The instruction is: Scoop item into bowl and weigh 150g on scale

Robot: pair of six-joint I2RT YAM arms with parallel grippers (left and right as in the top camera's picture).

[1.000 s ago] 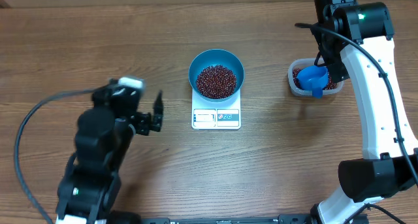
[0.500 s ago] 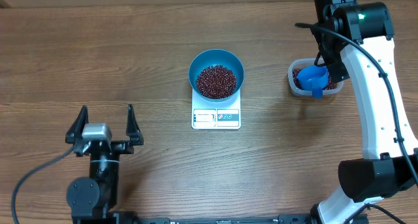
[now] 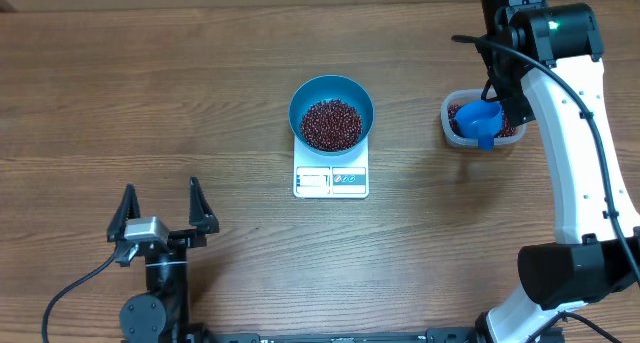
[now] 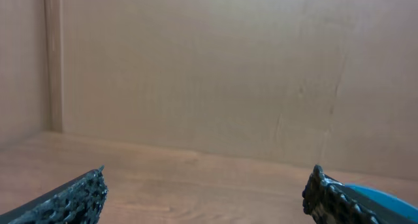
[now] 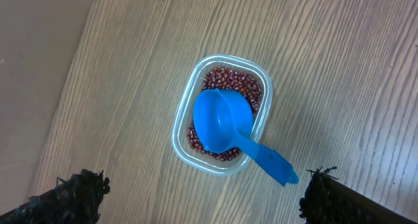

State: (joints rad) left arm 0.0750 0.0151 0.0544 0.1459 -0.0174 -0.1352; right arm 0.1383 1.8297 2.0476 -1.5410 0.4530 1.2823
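The scale (image 3: 331, 181) sits near the centre of the table (image 3: 200, 83). The bowl (image 3: 299, 105) stands on its 12 o'clock half and holds the beans (image 3: 331, 124). The tub (image 3: 446, 116) lies at 3 o'clock of the bowl, well apart, with the scoop (image 3: 481, 121) inside. The left hand (image 3: 160, 188) stands at 8 o'clock of the scale.

Blue bowl (image 3: 331, 88) upright on white scale (image 3: 331, 181), covering its far part. Red-brown beans (image 3: 331, 124) heaped loose inside. Scale's display edge exposed, near side.
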